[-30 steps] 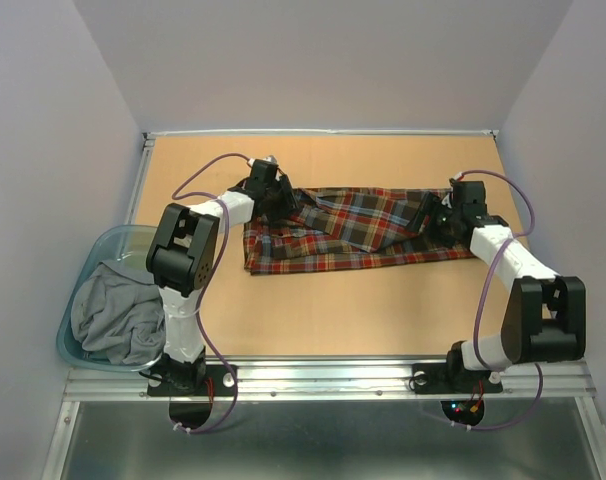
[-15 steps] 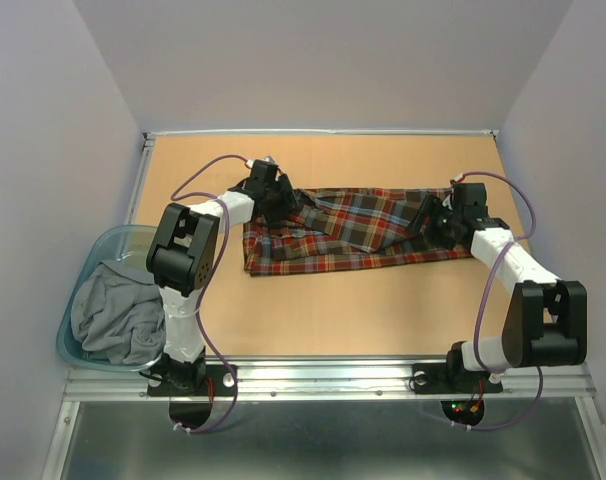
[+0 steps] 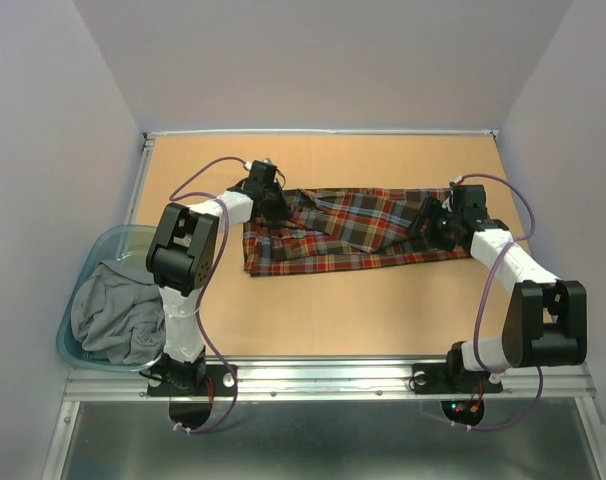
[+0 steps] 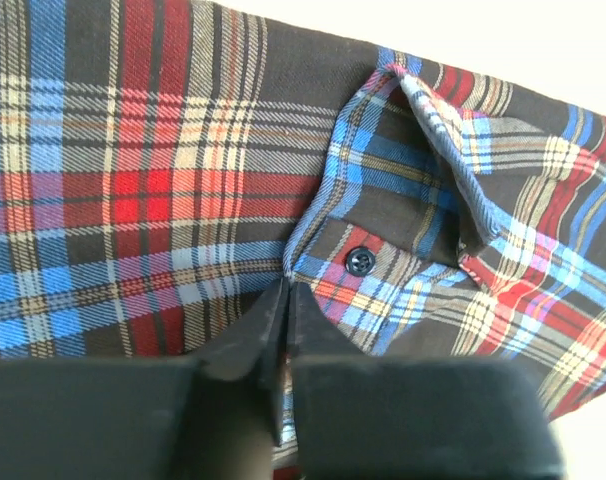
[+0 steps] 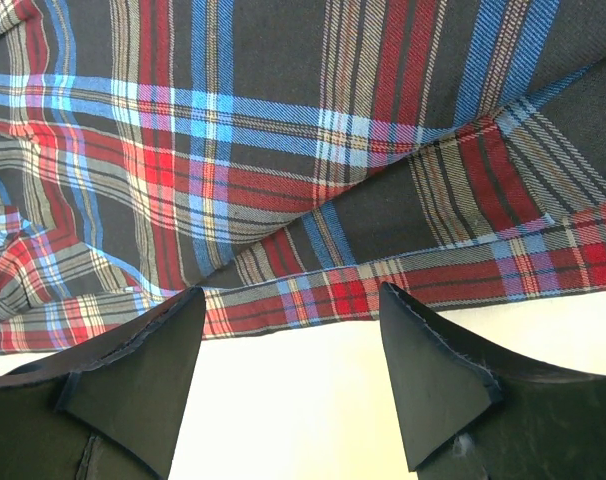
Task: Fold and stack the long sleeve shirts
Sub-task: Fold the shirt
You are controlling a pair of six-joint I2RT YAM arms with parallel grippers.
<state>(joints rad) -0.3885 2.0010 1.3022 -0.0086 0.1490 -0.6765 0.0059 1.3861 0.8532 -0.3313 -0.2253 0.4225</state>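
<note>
The left gripper's (image 4: 283, 300) jaws are pressed together, their tips down at the edge of a cloth flap just beside a dark button (image 4: 360, 262). Whether they have a fold of the cloth between them cannot be told from the left wrist view. The right gripper's (image 5: 283, 370) jaws are spread wide and grip nothing, with one finger (image 5: 133, 370) on each side of a patch of bare table just off the shirt's hem.

Between the two arms, the plaid shirt (image 3: 343, 232) lies on the table (image 3: 333, 310) as a long, uneven band. The left gripper is at its left end and the right gripper at its right end. Layers overlap, and the far edge lies nearly straight.

Well to the left, a grey garment (image 3: 113, 315) sits bunched in a blue tub (image 3: 101, 243) at the table's edge.

The work appears to be at an early stage. The plaid shirt looks partly gathered but not yet a compact fold, no stack has begun, and the grey garment has not been folded.
</note>
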